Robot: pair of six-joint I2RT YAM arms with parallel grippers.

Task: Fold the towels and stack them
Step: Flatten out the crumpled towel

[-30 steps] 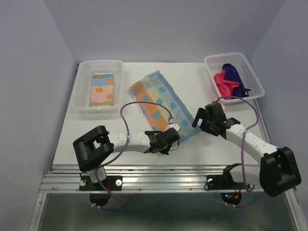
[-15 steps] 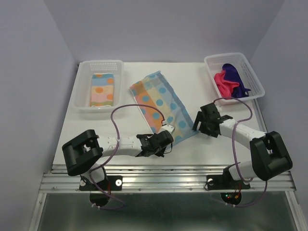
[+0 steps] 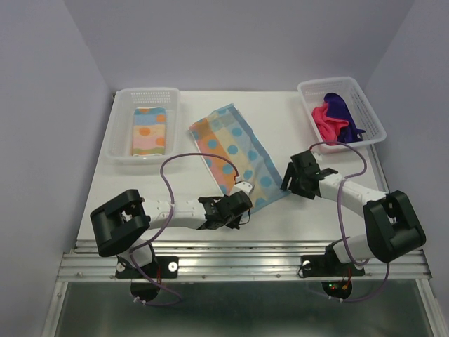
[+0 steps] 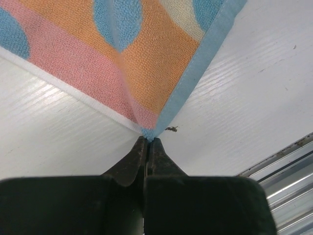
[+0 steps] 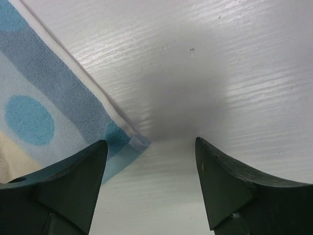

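Pale lilac walls [image 3: 231,42] enclose a white table [image 3: 140,203], seen from above, with two robot arms mounted at its near edge. One striped towel [image 3: 235,151], in orange, blue and pink bands with blue dots, lies spread open and slanted in the middle of the table.

At the striped towel's near corner, the left gripper [image 4: 146,142] has its black fingers [image 4: 132,164] pressed together, pinching the very tip of the cloth. The fabric rises in a soft ridge from that pinch.

At the striped towel's right-hand corner, the right gripper [image 5: 150,141] hangs low over the table with its jaws spread apart. The blue-edged corner lies between the two fingertips, nearer the left one. Neither fingertip can be seen touching it.

To the left of the striped towel stands a white perforated basket [image 3: 123,126]. It holds a folded towel [image 3: 150,130] of the same striped and dotted pattern, lying flat. To the right of the striped towel, at the far corner of the table, a second white basket [image 3: 372,119] holds a hot pink towel [image 3: 328,119] and a deep purple towel [image 3: 340,105], both crumpled together.
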